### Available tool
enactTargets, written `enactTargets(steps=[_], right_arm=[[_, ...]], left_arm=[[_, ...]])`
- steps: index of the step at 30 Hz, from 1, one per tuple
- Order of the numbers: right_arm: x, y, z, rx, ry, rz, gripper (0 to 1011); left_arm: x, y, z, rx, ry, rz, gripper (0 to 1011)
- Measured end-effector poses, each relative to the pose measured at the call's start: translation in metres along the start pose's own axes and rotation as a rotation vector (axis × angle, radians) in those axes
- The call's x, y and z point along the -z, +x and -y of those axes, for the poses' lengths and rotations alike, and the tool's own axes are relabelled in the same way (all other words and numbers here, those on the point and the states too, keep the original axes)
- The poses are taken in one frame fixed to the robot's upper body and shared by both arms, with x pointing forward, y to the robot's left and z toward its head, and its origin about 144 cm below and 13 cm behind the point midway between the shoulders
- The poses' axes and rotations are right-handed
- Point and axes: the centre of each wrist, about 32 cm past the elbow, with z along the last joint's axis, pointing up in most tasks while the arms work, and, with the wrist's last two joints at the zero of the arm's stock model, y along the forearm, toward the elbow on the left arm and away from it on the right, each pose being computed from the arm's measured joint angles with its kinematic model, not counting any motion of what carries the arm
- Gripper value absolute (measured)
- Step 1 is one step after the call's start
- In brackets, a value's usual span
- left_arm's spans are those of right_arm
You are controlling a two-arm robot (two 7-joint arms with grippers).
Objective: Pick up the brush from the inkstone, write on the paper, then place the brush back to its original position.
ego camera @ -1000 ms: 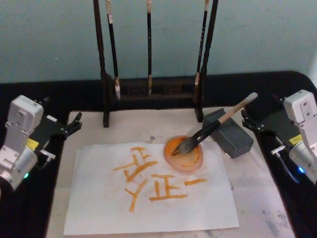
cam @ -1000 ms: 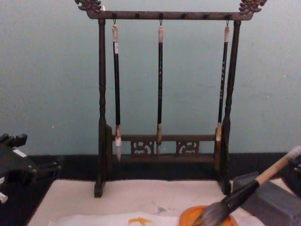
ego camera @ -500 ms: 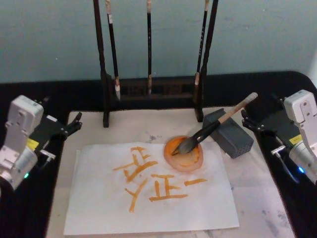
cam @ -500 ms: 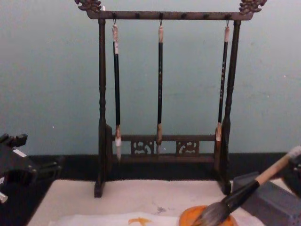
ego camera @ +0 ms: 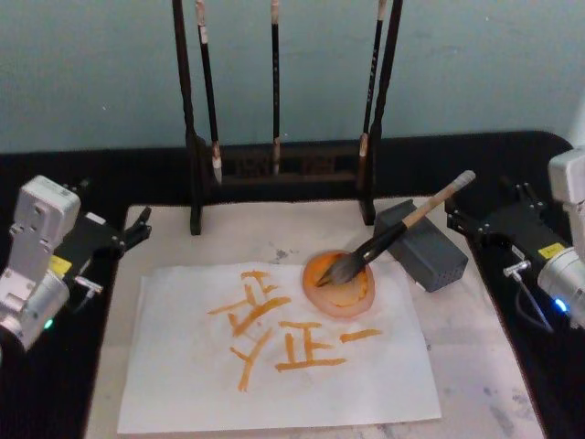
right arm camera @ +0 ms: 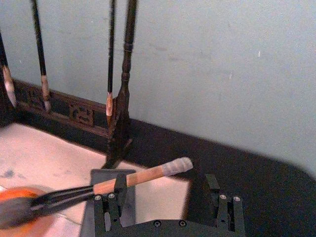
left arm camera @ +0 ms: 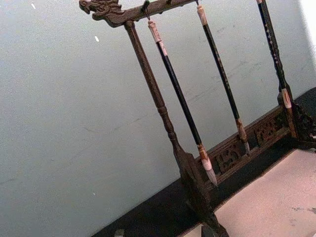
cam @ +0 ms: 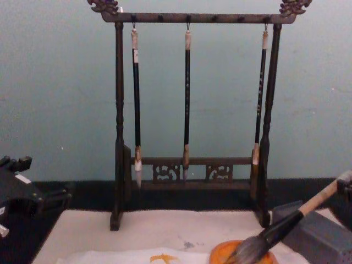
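Brush (ego camera: 393, 236) lying free, right hand (right arm camera: 164, 187) open and empty nearby

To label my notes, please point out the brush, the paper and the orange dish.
the brush (ego camera: 430, 206), head view, tan handle.
the paper (ego camera: 183, 384), head view, bare lower left part.
the orange dish (ego camera: 366, 297), head view, right rim.

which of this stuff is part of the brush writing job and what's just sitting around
For the job: the brush, handle across the inkstone, bristles in the orange dish; the paper; the right gripper, open beside the handle end.

Lying about: the stand with three thin brushes; the felt mat; the left gripper, parked on the left.
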Motion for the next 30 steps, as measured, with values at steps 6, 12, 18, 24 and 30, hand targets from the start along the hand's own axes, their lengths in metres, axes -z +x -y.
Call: enactTargets(steps=[6, 12, 18, 24, 30], right_arm=[[-0.008, 0.009, -0.003, -0.047, -0.064, -0.246, 1000], [-0.012, 0.019, -0.008, -0.082, -0.116, -0.507, 1000], [-0.012, 0.027, -0.014, -0.098, -0.148, -0.747, 1000], [-0.011, 0.028, -0.02, -0.096, -0.162, -0.886, 1000], [-0.011, 0.027, -0.032, -0.084, -0.176, -0.973, 1000]], left_arm=[[0.0, 0.0, 0.0, 0.0, 0.0, 0.0, 1010], [0.0, 0.0, 0.0, 0.0, 0.0, 0.0, 1010], [0.0, 0.0, 0.0, 0.0, 0.0, 0.0, 1010], [0.0, 0.0, 0.0, 0.0, 0.0, 0.0, 1010], [0.0, 0.0, 0.0, 0.0, 0.0, 0.0, 1010]])
